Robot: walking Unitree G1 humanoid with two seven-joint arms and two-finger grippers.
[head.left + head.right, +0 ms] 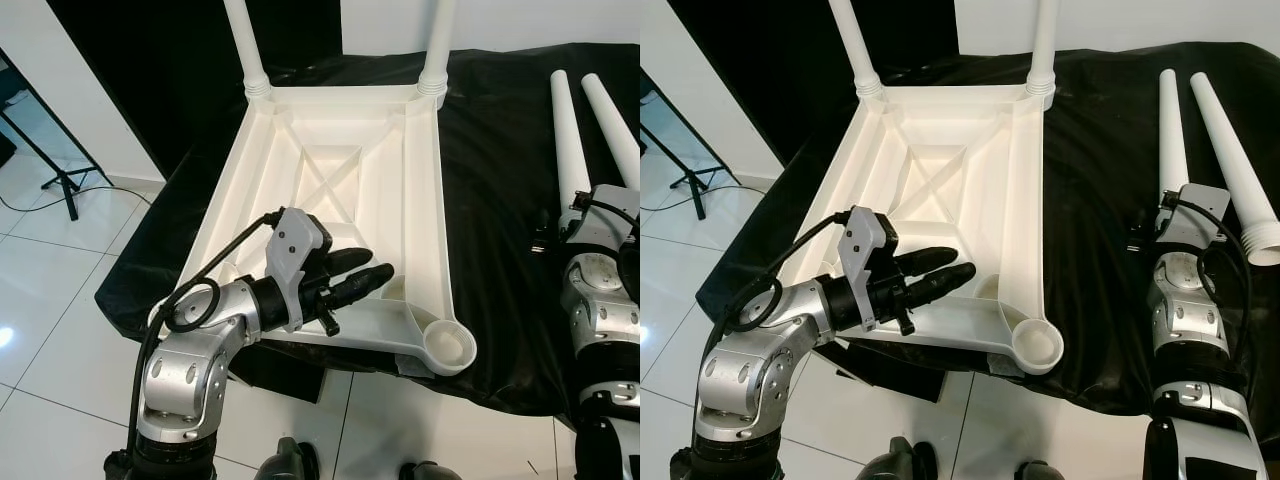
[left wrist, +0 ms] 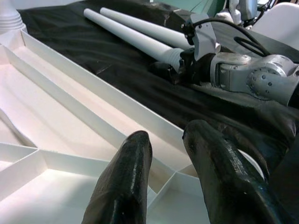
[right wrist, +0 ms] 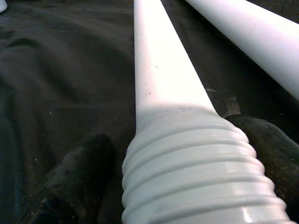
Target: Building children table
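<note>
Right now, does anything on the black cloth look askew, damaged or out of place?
Nothing stands out. The white tabletop lies upside down with two legs screwed in at its far corners; the near socket is empty. Two loose legs lie side by side, the right gripper at the threaded end of one.

Smooth white plastic tabletop (image 1: 340, 190) lies on matt black cloth (image 1: 500, 240).

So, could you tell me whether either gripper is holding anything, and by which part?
The right gripper straddles a loose leg at its threaded end; whether it grips cannot be told. The left gripper holds nothing, above the tabletop.
</note>
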